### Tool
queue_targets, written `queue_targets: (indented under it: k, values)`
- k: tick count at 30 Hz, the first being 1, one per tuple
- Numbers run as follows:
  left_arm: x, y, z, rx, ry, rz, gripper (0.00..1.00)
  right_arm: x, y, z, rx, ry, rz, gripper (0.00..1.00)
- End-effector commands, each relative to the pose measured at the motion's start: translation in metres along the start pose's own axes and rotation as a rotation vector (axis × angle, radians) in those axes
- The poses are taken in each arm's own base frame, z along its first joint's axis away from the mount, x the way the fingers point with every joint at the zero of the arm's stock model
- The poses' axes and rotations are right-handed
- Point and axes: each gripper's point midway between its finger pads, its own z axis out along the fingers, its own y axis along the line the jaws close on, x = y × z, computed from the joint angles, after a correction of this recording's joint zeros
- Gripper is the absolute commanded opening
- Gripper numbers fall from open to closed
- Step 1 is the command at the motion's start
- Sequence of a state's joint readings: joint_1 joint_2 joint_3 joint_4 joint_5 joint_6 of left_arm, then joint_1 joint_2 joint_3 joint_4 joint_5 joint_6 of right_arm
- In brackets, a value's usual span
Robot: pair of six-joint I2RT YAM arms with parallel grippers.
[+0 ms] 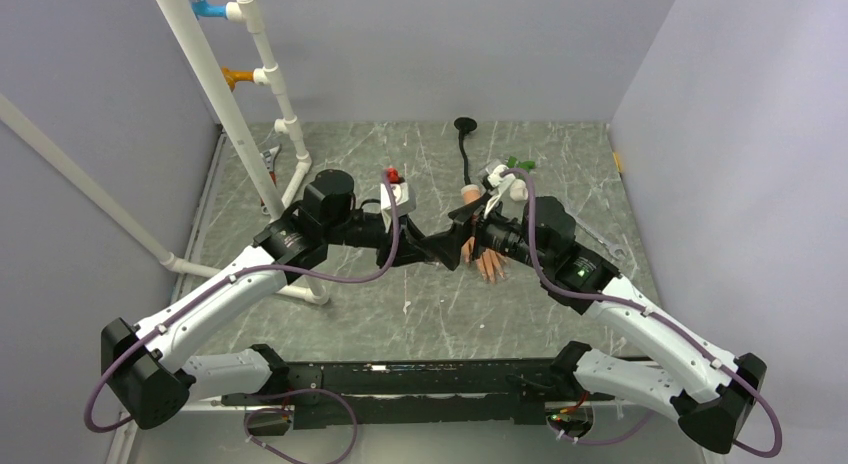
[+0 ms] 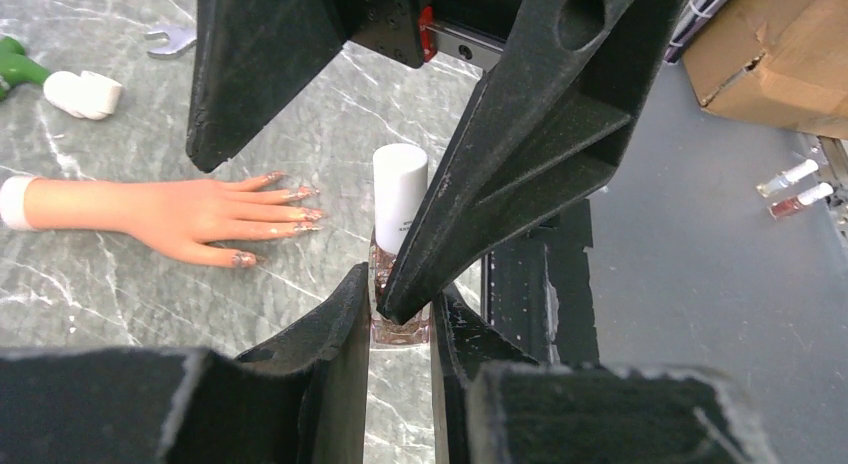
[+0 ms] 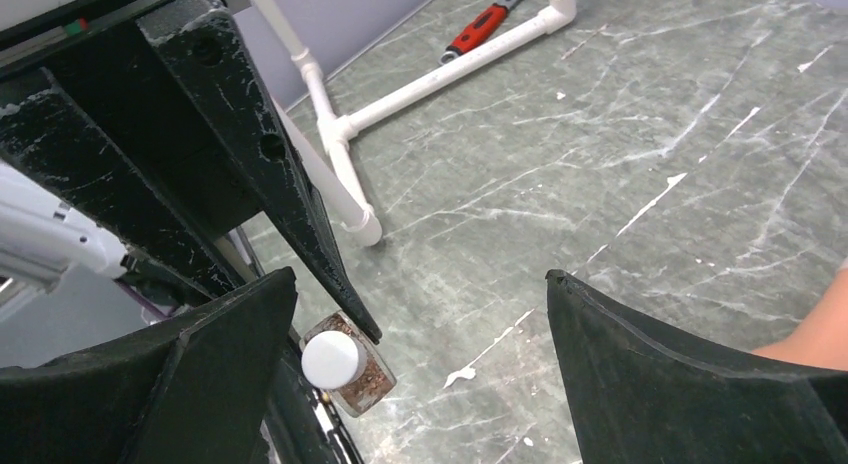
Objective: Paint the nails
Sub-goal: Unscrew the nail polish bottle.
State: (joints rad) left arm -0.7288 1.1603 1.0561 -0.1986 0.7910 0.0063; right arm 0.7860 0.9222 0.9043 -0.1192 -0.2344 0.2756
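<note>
1. Peach rubber mannequin hand with a white cuff (image 2: 175,214) lay flat near the middle of the grey marbled table (image 1: 400,314), fingers toward the near edge.
2. Its long nails (image 2: 300,210) looked glittery brown, so painting seemed mostly done. Coverage per nail was too small to judge.
3. Left gripper (image 2: 398,309) had its jaws pinching the small glass polish bottle with a white cap (image 2: 399,194) by its body, near the fingertips. The bottle was well clear of the table.
4. Right gripper (image 3: 420,279) had its jaws spread wide and empty, close by the cap.
5. The cap sat on the bottle and no brush was out. Likely left to do: put the bottle down, or uncap it again if any nail was bare.
</note>
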Motion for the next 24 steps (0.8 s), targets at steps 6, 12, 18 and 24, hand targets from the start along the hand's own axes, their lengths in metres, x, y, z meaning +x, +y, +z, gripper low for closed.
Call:
queue_targets:
  k: [6,12,18,24]
  values:
    - [-0.034,0.043,-0.004,-0.204,-0.102,0.046,0.00,-0.059,0.035,-0.011,-0.049,-0.136,0.172,1.00]
    - [-0.027,0.053,-0.002,-0.241,-0.077,0.028,0.00,-0.077,0.032,-0.011,-0.001,-0.198,0.246,1.00]
    - [-0.027,0.056,-0.006,-0.265,-0.075,0.037,0.00,-0.083,0.011,-0.004,0.177,-0.153,0.314,1.00]
    - [-0.032,0.053,-0.012,-0.278,-0.087,0.065,0.00,-0.074,-0.006,-0.008,0.306,-0.105,0.370,1.00]
